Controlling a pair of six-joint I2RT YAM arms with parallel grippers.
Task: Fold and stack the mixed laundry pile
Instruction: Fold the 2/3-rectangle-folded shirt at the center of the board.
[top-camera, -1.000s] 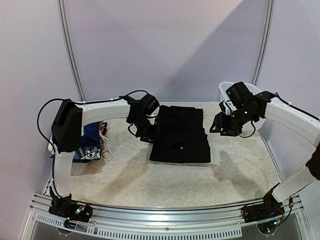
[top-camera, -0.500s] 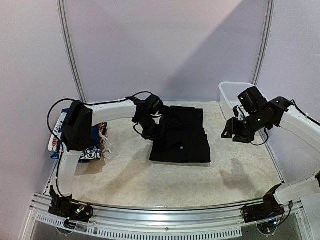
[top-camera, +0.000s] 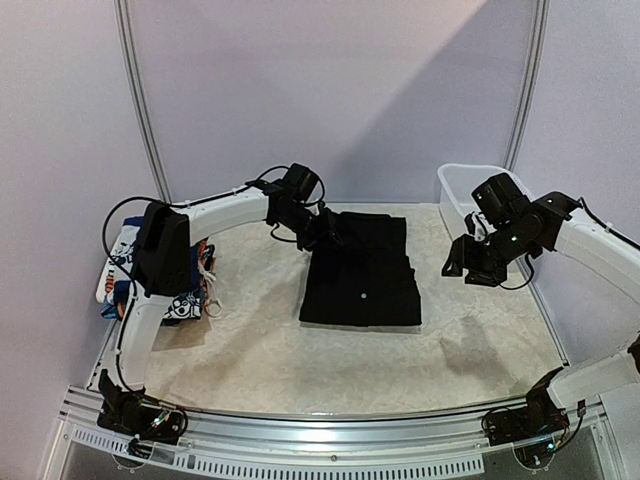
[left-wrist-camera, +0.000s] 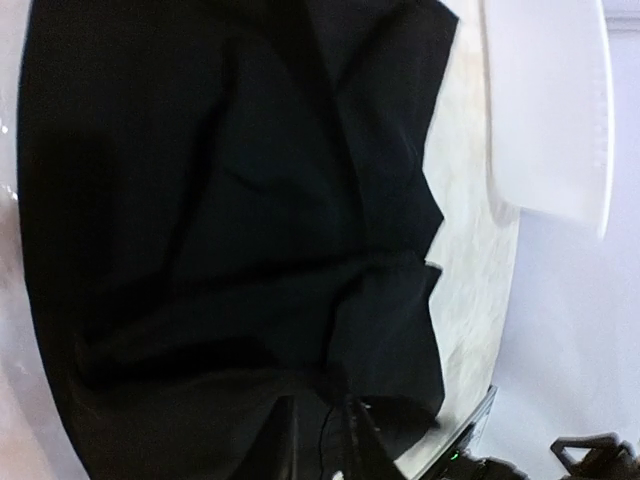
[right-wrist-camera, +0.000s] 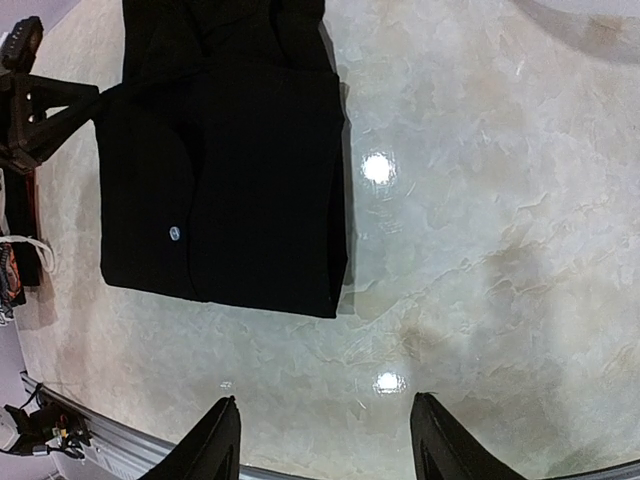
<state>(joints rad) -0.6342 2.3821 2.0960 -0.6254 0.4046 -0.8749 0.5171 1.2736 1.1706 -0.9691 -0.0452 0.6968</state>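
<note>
A large black garment (top-camera: 362, 275) lies folded into a rectangle at mid-table, and it also shows in the left wrist view (left-wrist-camera: 230, 200) and the right wrist view (right-wrist-camera: 220, 180). My left gripper (top-camera: 312, 228) is at its far left corner. Its fingers (left-wrist-camera: 317, 402) stand close together right over the black cloth, and whether cloth is pinched between them does not show. My right gripper (top-camera: 468, 268) hovers to the right of the garment, open (right-wrist-camera: 325, 400) and empty above bare table. A blue cartoon-print garment (top-camera: 185, 292) with orange bits lies at the left edge.
A white plastic tub (top-camera: 462, 186) stands at the back right corner, behind the right arm, and shows in the left wrist view (left-wrist-camera: 545, 100). A white drawstring (top-camera: 210, 290) trails from the left garment. The metal rail (top-camera: 320, 440) runs along the near edge.
My left gripper has moved from the black garment's left edge back to its far left corner. The right gripper drew away to the right, then held still.
</note>
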